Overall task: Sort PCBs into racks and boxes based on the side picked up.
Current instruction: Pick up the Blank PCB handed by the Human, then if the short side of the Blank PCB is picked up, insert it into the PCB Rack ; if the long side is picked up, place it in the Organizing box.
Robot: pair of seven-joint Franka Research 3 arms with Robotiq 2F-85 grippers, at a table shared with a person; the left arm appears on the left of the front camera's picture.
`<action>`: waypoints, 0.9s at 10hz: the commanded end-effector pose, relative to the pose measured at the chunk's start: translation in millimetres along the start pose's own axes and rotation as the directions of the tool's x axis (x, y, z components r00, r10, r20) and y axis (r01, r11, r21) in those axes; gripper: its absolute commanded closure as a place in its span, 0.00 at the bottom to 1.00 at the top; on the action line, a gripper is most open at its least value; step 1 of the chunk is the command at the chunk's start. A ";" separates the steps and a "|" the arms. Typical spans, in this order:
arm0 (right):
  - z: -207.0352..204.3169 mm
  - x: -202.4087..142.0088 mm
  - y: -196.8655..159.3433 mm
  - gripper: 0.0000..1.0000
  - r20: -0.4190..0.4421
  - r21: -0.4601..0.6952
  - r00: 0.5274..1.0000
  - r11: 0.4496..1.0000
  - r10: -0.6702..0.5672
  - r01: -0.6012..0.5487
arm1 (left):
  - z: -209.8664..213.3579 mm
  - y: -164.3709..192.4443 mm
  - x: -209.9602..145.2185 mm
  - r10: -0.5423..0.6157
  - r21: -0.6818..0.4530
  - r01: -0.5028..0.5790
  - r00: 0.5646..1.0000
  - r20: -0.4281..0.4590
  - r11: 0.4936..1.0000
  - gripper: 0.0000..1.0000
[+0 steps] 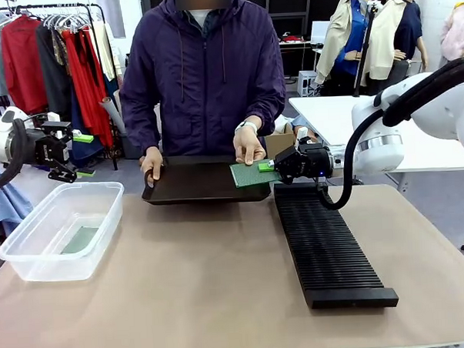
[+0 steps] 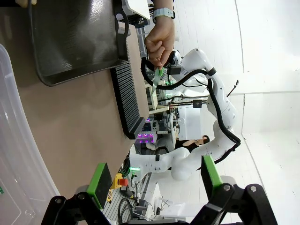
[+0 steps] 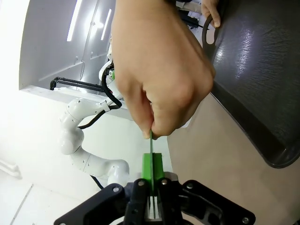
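Note:
A person's hand (image 1: pixel 248 146) holds a green PCB (image 1: pixel 251 174) at the right end of the dark tray (image 1: pixel 194 183). My right gripper (image 1: pixel 269 166) is shut on that board's right edge. In the right wrist view the PCB (image 3: pixel 151 150) shows edge-on between the shut green pads (image 3: pixel 152 176), with the hand (image 3: pixel 164 75) pinching its far end. Below the gripper, the long black slotted rack (image 1: pixel 328 247) lies on the table's right side. The clear box (image 1: pixel 61 228) at the left holds one pale green PCB (image 1: pixel 81 240). Above and behind the box, my left gripper (image 1: pixel 68 156) hangs open and holds nothing (image 2: pixel 154 180).
The person's other hand (image 1: pixel 151 164) grips the tray's left handle. A tan mat (image 1: pixel 198 283) covers the table between box and rack. A clothes rail (image 1: pixel 49 51) stands behind my left arm and a white table (image 1: pixel 329 112) behind my right.

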State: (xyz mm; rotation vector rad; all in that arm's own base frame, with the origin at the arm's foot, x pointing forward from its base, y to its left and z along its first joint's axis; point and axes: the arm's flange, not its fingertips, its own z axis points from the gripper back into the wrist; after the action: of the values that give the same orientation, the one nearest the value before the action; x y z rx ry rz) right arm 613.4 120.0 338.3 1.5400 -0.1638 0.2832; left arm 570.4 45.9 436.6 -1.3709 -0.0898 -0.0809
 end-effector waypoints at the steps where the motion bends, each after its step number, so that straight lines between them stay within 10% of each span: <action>1: -0.9 0.2 0.3 1.00 0.000 0.001 1.000 1.000 0.007 -0.007 | 1.1 0.0 0.2 0.000 0.001 0.000 1.000 0.004 1.000 0.00; 9: -0.9 0.2 0.3 1.00 0.000 0.001 1.000 1.000 0.007 -0.007 | 1.1 0.0 0.2 0.000 0.001 0.000 1.000 0.004 1.000 0.00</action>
State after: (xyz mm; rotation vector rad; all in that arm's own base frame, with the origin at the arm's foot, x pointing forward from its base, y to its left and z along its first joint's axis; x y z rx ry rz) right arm 613.5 119.4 338.0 1.5399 -0.1641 0.2822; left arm 570.4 45.9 436.6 -1.3709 -0.0898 -0.0809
